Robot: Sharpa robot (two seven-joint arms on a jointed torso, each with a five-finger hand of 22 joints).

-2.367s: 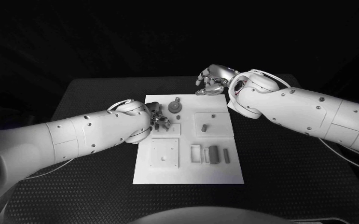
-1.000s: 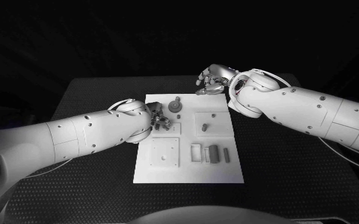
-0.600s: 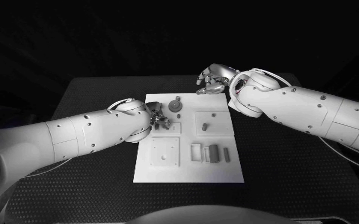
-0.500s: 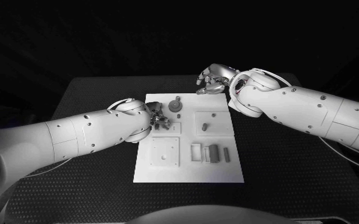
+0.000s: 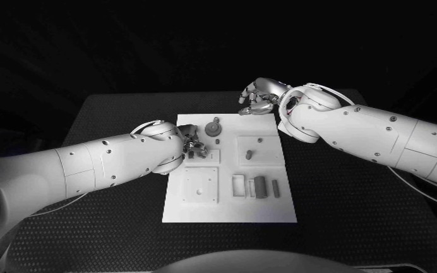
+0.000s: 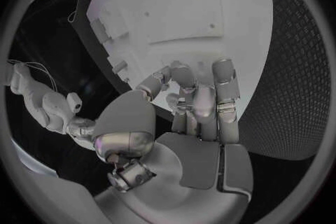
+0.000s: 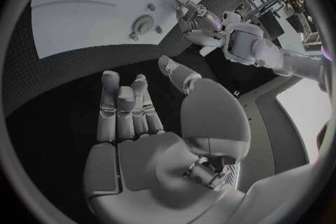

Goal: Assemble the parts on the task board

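Two robot hands: left (image 5: 191,145) curled over task board (image 5: 230,213), right (image 5: 259,98) empty, spread beyond it.

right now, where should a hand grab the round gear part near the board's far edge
Take the gear by its raised centre knob, coming straight down from above. It lies flat on the board, so its thin rim gives fingers little to catch, while the knob stands clear.

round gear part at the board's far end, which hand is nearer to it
Left. The left hand sits just beside the gear, over the board's left side; the right hand hovers beyond the board's far right corner.
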